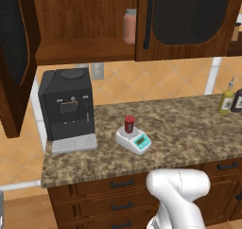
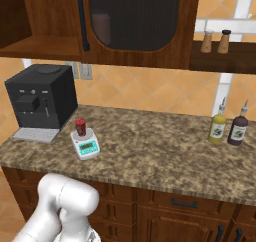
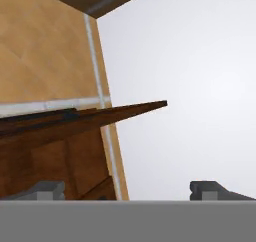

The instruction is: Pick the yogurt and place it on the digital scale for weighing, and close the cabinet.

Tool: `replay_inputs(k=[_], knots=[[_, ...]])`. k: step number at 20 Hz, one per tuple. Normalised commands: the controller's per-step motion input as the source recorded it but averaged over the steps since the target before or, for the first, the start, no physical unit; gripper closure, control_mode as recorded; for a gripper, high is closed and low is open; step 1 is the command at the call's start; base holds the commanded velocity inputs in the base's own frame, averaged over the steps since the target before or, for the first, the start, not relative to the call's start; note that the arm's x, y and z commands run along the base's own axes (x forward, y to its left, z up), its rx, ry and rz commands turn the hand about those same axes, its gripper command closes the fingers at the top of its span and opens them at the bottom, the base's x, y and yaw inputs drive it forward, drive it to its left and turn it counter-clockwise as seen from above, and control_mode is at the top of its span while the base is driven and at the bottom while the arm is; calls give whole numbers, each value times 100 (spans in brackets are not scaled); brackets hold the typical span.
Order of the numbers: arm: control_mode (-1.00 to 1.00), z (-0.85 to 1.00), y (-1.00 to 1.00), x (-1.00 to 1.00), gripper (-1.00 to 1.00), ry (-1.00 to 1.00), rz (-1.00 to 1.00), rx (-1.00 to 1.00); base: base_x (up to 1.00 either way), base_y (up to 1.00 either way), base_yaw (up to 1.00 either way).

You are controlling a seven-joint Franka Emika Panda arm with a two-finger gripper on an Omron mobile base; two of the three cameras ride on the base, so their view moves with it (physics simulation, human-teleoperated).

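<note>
A: Yogurt (image 1: 129,124) is seen already standing on the round plate of the digital scale (image 1: 134,140), a small red cup with a bright red top, upright, on the granite worktop (image 1: 189,128) just to the right of the black coffee machine (image 1: 66,107). The placing step is judged done.

B: What is left, then?

A: The cabinet (image 1: 184,22) above the worktop. Its left door (image 1: 14,57) is swung wide open toward the viewer at the left edge of the left base view, its long axis vertical. A shelf is exposed behind it, with a pinkish jar (image 1: 129,25) at its right end, beside the closed right door.

B: And where is the pincer?

A: The pincer (image 3: 135,188) is seen in the hand view, its two dark fingertips (image 3: 47,188) spread as wide as they go, with nothing held between them. A thin brown edge is shown slanting across the left and middle of that view against tiled wall and pale blank space; it is judged to be the edge of the open door, though this cannot be settled.

B: So which way must the push go?

A: Judged from the base views, the open door lies up and to the left of the arm, so it would have to be swung back toward the shelf, away from the viewer.
</note>
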Motion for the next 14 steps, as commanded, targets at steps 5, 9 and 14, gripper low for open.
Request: replay_inputs(k=[5,9,14], knots=[[-100,-47,100,100,-100,0,0,10,0,0,0],[-100,-73,89,100,-100,7,0,8,0,0,0],[-100,-36,39,100,-100,33,1,4,0,0,0]])
